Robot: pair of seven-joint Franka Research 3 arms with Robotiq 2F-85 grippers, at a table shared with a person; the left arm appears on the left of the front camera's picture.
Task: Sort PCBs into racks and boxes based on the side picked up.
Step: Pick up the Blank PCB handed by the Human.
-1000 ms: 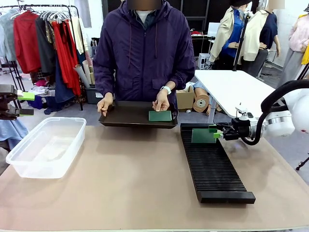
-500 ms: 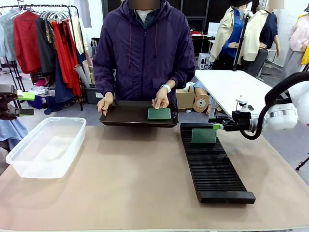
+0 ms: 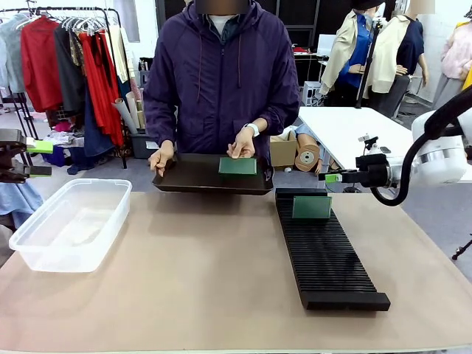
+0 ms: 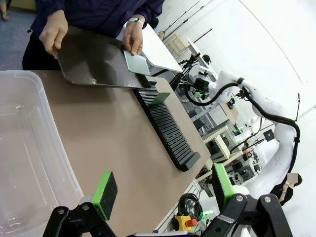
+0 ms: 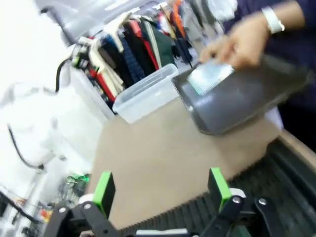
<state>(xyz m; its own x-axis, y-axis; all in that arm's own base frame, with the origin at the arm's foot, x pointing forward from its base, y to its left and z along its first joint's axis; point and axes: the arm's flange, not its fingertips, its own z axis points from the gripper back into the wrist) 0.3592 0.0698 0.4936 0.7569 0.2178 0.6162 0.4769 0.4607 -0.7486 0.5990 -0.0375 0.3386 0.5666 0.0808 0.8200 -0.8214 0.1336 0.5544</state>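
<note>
- A thin green rectangular PCB (image 3: 311, 207) stands upright on its long edge in the far-end slots of the long black slotted plastic rack (image 3: 332, 258). The face towards the robot is plain darker green.
- A second green PCB (image 3: 237, 166) is held tilted over the dark brown shallow tray (image 3: 188, 177). A person's hand (image 3: 242, 144) holds its far edge. In the right wrist view its upper face looks pale and finely dotted.
- The person's other hand (image 3: 160, 157) grips the tray's rim.
- The right gripper (image 3: 330, 178) hovers above the rack's far right corner, near the standing board but apart from it, with its fingers spread wide and empty.
- The left gripper (image 3: 40, 158) sits at the table's left edge, near the clear translucent plastic tub (image 3: 70, 221), with its fingers apart and holding nothing.
</note>
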